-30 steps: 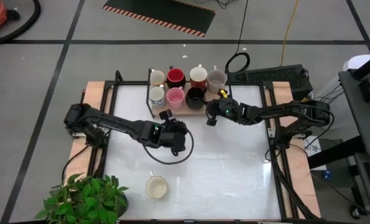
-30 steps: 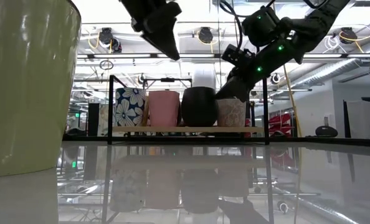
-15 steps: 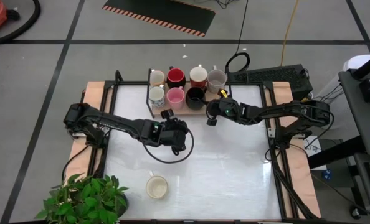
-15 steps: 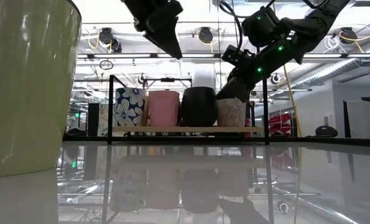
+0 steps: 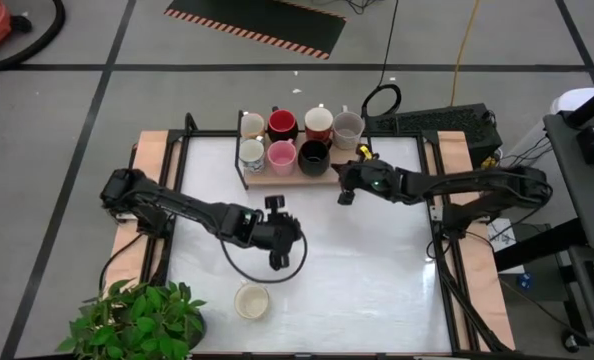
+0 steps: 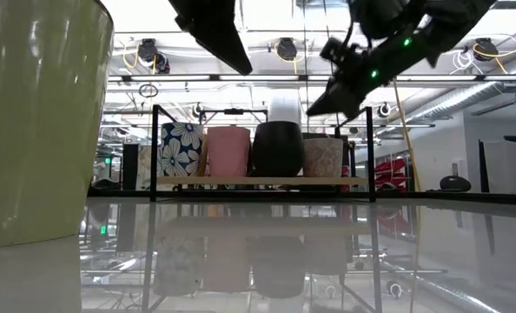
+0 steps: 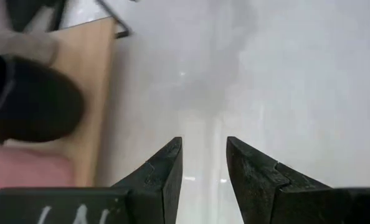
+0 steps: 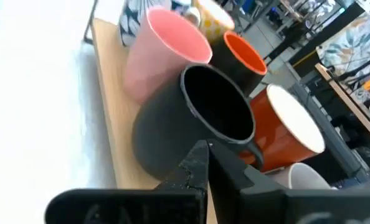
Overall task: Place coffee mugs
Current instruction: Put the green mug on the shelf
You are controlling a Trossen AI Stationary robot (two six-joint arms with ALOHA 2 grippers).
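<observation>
- Showing a white table from above: seven mugs stand in two rows on a rack [image 5: 289, 176] at 12 o'clock, and one cream mug [image 5: 251, 300] sits alone at 6 o'clock.
- The left gripper [image 5: 276, 252] hangs near the table's middle, jaws partly apart, empty.
- The right gripper [image 5: 345, 190] hovers just beside the rack's black mug [image 5: 314, 154], pinched shut, holding nothing.
- Judgement: the lone mug is the last to place; the left gripper must drop toward 6 o'clock and straddle its rim.

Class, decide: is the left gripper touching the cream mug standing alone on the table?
Apart. The high view shows bare white table between the left gripper and the cream mug.
</observation>
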